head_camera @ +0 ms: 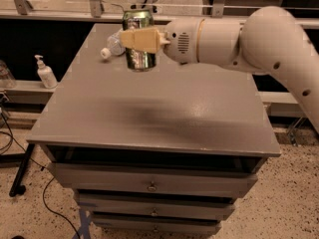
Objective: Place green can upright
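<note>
The green can (139,59) is upright in my gripper (139,39), its silver top toward the back and its base well above the grey table top (159,113), at the back left of centre. The tan fingers (142,39) cross the can's middle and are shut on it. My white arm (239,39) reaches in from the right. The arm hides the area behind it at the back right.
A clear plastic bottle with a white cap (110,48) lies just left of the can at the back of the table. A hand-sanitiser pump bottle (46,72) stands on a low ledge to the left. Drawers (152,185) sit below the front edge.
</note>
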`<state>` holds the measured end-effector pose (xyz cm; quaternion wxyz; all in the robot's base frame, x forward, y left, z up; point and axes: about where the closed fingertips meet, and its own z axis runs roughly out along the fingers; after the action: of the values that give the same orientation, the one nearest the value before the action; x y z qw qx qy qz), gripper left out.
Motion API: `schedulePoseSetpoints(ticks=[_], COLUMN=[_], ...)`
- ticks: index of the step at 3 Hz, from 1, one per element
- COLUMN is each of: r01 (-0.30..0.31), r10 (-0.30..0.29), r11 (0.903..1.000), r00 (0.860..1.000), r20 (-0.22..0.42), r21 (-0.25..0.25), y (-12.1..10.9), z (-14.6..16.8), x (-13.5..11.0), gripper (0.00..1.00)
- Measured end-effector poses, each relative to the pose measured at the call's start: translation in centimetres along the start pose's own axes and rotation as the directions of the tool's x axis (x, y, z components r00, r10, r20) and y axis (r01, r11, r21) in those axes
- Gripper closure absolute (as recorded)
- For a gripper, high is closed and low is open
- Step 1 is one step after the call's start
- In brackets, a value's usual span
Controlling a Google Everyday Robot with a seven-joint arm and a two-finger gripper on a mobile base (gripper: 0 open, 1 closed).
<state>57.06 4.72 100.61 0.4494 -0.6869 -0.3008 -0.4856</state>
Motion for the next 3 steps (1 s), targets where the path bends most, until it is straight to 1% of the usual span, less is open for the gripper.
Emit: schedulePoseSetpoints(ticks=[1,2,3], r01=[0.203,0.284,0.278], r10=[-0.203,-0.283,-0.278], r11=[0.9790,0.9588,0.9604], r00=[0.979,0.959,0.961], r20=[-0.019,-0.016,-0.017], r21=[0.018,0.016,0.017], y=[-0.01,-0.06,-0.12], z=[0.79,0.90,0.92], x=[-0.39,-0.44,-0.42], gripper=[1.00,1.00,1.00])
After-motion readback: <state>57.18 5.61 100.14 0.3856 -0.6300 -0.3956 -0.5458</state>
